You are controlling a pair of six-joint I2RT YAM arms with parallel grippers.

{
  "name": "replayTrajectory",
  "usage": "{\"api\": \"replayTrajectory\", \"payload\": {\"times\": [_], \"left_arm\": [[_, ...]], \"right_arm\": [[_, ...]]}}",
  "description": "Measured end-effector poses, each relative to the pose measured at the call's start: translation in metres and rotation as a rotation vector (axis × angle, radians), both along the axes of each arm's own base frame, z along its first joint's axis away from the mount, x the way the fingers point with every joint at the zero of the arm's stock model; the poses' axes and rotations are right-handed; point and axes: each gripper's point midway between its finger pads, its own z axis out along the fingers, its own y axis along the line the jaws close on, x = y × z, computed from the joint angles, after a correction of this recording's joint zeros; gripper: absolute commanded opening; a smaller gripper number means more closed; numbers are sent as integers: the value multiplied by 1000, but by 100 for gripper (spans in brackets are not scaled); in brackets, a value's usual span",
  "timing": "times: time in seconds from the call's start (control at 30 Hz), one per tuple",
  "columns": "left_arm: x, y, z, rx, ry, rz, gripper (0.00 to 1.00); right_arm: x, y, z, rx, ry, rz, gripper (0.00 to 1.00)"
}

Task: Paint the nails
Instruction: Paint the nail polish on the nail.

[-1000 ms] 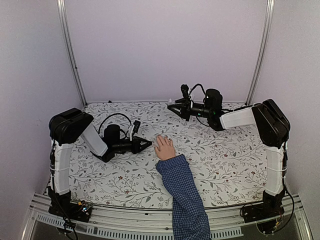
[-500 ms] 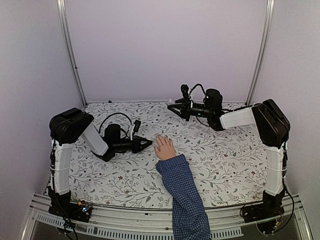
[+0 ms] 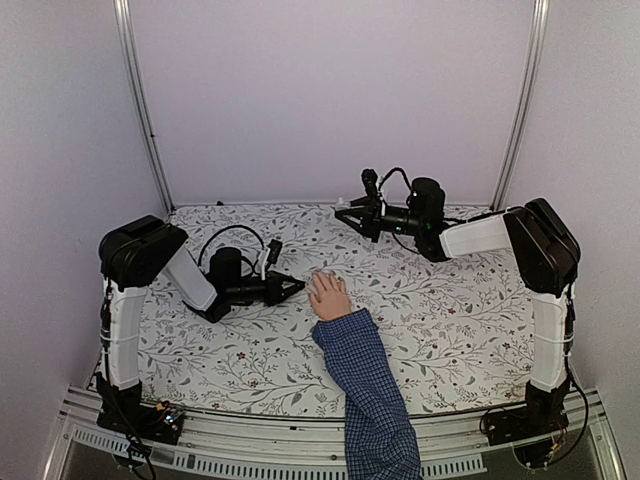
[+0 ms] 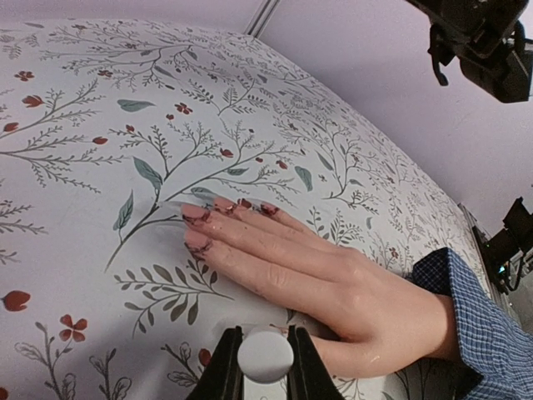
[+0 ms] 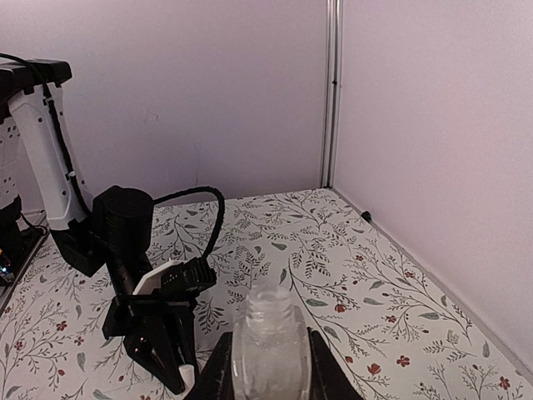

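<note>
A pale hand lies flat on the floral cloth, ending a blue checked sleeve. In the left wrist view its nails carry smeared dark red-brown marks at the fingertips. My left gripper is shut on a round white cap, low over the cloth just beside the hand's thumb side. In the top view that gripper points at the hand from the left. My right gripper is shut on a clear, uncapped bottle, held in the air at the back of the table.
A floral cloth covers the table. Pale walls and two metal posts enclose it at the back and sides. A black cable loops behind the left wrist. The right arm hangs above the hand's far side.
</note>
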Motion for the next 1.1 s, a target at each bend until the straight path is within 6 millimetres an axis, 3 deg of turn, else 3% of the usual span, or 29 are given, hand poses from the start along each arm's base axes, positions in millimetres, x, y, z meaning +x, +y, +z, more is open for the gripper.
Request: {"api": "replayTrajectory", "payload": {"times": [1.1], "left_arm": [[6,0,0,6,-7,18,0]], "right_arm": [[0,0,0,0,0,0,0]]}}
